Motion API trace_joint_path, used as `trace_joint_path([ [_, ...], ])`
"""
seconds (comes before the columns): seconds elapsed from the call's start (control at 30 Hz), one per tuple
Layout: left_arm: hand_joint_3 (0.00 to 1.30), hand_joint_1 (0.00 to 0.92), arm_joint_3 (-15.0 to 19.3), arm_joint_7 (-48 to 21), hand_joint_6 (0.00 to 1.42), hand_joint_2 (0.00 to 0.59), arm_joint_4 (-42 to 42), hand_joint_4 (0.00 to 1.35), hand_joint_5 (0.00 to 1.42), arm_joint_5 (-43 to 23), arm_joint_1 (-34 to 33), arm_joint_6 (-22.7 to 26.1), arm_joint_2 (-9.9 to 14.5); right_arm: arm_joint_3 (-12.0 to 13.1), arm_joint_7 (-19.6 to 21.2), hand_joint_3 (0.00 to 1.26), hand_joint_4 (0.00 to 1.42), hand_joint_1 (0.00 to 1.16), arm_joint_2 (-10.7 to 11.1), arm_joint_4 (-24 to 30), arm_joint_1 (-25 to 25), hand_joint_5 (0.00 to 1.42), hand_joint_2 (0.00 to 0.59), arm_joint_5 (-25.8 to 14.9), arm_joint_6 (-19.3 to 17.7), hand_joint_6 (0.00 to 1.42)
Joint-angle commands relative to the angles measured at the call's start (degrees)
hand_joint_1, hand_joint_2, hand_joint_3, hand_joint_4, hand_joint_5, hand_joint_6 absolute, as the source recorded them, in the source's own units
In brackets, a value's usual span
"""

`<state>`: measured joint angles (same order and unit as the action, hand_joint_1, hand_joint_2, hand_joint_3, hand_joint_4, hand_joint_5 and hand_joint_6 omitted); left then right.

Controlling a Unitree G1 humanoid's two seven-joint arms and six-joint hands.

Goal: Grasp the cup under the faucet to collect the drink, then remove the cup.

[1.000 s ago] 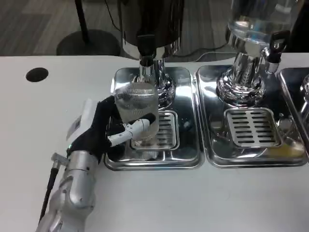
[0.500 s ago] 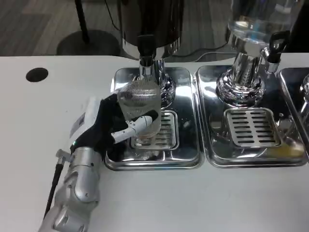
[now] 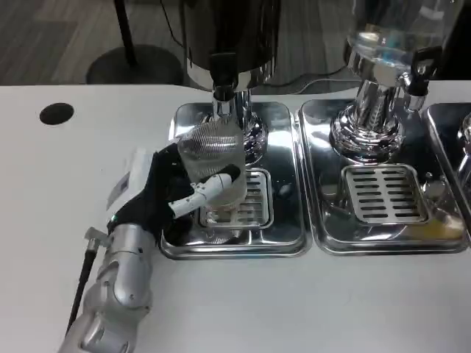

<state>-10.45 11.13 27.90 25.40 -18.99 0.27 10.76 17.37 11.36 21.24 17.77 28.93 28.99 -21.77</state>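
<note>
A clear ribbed cup stands over the grate of the left steel drip tray, just below and in front of the black-handled faucet of the dark dispenser. My left hand wraps around the cup from the left, with white fingers across its front. The cup leans slightly toward the left. Whether any liquid is in it is unclear.
A second dispenser with a clear tank and black tap stands on the right drip tray. A third tray edge shows at far right. A round black hole sits in the white table at back left.
My left hand and forearm have shifted slightly to the right and forward with the cup in its grip; the cup has tilted a little. The dispensers stay still.
</note>
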Motion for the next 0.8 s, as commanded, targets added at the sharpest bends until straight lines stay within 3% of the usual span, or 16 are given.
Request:
trace_joint_path([
  [0.03,0.29,0.343,-0.3,-0.8,0.29,0.152,-0.2,0.28,0.36,-0.2,-0.2,0.1,0.2,0.6,-0.1,0.18,0.2,0.65,-0.1,0.0,0.2,0.11,0.462,-0.5,-1.0,0.06],
  [0.07,0.28,0.333,-0.2,-1.0,0.29,0.137,-0.3,0.27,0.35,-0.3,0.0,0.0,0.4,-0.5,0.7,0.18,0.2,0.65,0.9,1.0,0.6,0.11,0.463,-0.8,1.3,0.06],
  [0.3,0.24,0.309,-0.1,-1.4,0.26,0.089,-0.7,0.2,0.26,-0.4,0.5,-0.2,1.0,0.2,0.4,0.18,0.21,0.66,0.0,0.0,0.1,0.12,0.467,-0.5,-0.9,0.06],
  [0.8,0.15,0.264,-0.4,-2.3,0.17,0.028,-1.5,0.08,0.16,-0.3,0.8,-0.5,1.6,0.6,0.3,0.18,0.21,0.67,-0.5,-0.3,-0.1,0.12,0.469,-0.6,-1.3,0.06],
])
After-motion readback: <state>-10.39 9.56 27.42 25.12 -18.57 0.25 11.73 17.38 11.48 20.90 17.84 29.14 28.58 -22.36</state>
